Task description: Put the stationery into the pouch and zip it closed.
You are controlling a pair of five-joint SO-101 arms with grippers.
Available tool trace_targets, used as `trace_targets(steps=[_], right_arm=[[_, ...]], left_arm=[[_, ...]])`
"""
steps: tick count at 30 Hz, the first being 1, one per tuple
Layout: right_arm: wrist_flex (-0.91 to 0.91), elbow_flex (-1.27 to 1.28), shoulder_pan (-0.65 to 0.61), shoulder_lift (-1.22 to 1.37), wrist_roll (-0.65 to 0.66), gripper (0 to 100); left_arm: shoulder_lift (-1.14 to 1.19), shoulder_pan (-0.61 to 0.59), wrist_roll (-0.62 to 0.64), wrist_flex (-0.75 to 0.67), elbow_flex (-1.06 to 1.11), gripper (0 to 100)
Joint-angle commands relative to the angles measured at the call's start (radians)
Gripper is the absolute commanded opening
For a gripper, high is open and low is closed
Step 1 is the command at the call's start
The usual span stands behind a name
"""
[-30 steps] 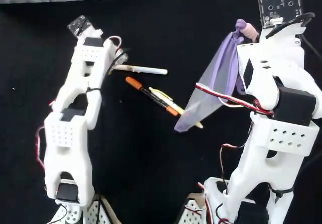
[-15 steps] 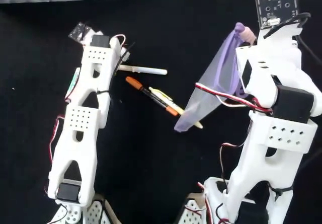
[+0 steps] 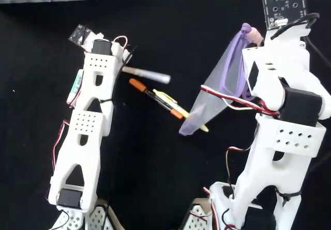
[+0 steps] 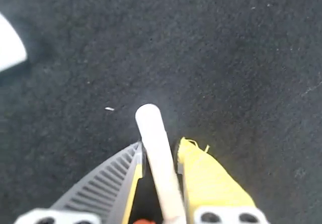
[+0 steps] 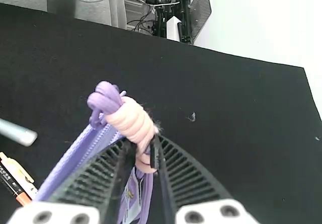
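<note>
My right gripper (image 5: 142,151) is shut on the pink pull (image 5: 135,125) of the purple pouch (image 3: 220,88), which hangs from it with its lower corner (image 3: 187,129) near the cloth. My left gripper (image 4: 160,158) is closing on a white pen (image 4: 157,156), and in the high view the white pen (image 3: 150,75) sticks out to the right of that gripper (image 3: 123,67), still on the table. An orange-and-black marker (image 3: 155,98) and a yellow pen (image 3: 171,104) lie side by side on the black cloth between the arms, close to the pouch's low corner.
A black cloth (image 3: 170,28) covers the table. Both arm bases stand at the near edge. Beyond the table's far edge the right wrist view shows grey fabric and cabling (image 5: 166,12).
The left arm has come down to the cloth, its gripper now closing on the white pen. The right arm and the pouch have stayed put.
</note>
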Motion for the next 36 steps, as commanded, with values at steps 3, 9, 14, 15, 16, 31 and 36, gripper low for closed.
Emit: trace_targets(steps=[3, 9, 14, 15, 16, 31, 36], right_arm=[[-0.003, -0.016, 0.011, -0.013, 0.0, 1.1], [0.003, -0.007, 0.011, -0.088, 0.0, 1.1], [0.015, -0.007, 0.011, -0.122, 0.0, 1.1], [0.02, -0.007, 0.009, -0.117, 0.0, 1.1], [0.02, -0.005, 0.009, -0.111, 0.008, 1.1], [0.009, 0.007, 0.002, -0.054, 0.014, 1.1], [0.009, 0.008, 0.002, -0.053, 0.014, 1.1]], left_arm=[[0.008, -0.033, 0.003, 0.135, -0.028, 11], [-0.038, -0.039, 0.0, 0.155, -0.03, 4], [-0.15, -0.045, -0.025, 0.155, -0.028, 3], [-0.18, -0.048, -0.026, 0.153, -0.028, 3], [-0.209, -0.048, -0.026, 0.153, -0.028, 3], [-0.641, 0.045, -0.31, -0.005, -0.028, 3], [-0.747, 0.147, -0.376, 0.121, -0.028, 3]])
